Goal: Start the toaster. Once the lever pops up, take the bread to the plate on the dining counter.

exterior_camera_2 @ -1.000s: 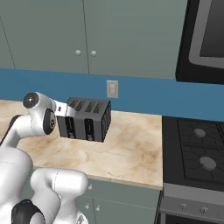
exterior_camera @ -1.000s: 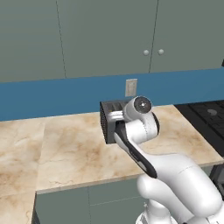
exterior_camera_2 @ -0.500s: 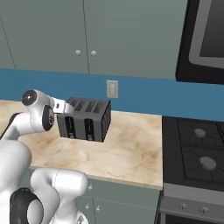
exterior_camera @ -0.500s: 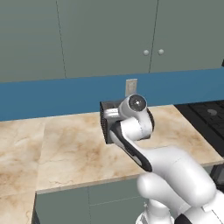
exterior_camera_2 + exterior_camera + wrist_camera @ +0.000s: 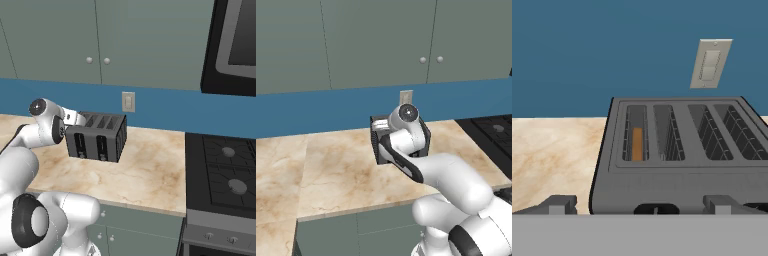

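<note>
The dark grey toaster [image 5: 97, 136] stands on the marble worktop against the blue backsplash, its two black lever tracks facing me. It also shows behind my arm as the toaster [image 5: 377, 145]. From above, the toaster [image 5: 677, 150] has the brown bread [image 5: 637, 144] sunk in its leftmost slot. My gripper [image 5: 641, 205] hovers open just in front of and above the toaster's front edge, fingers [image 5: 559, 204] wide apart and holding nothing. My gripper [image 5: 71, 120] sits at the toaster's upper left front corner. The plate and the dining counter are out of view.
A wall outlet [image 5: 128, 102] sits on the backsplash behind the toaster. A black stove [image 5: 225, 170] adjoins the worktop [image 5: 145, 170] on the right, with a microwave [image 5: 235, 45] above it. Grey-green cabinets [image 5: 381, 40] hang overhead. Bare marble stretches to the left [image 5: 316, 170].
My wrist has risen a little and drifted slightly left in front of the toaster. The toaster and bread have not moved.
</note>
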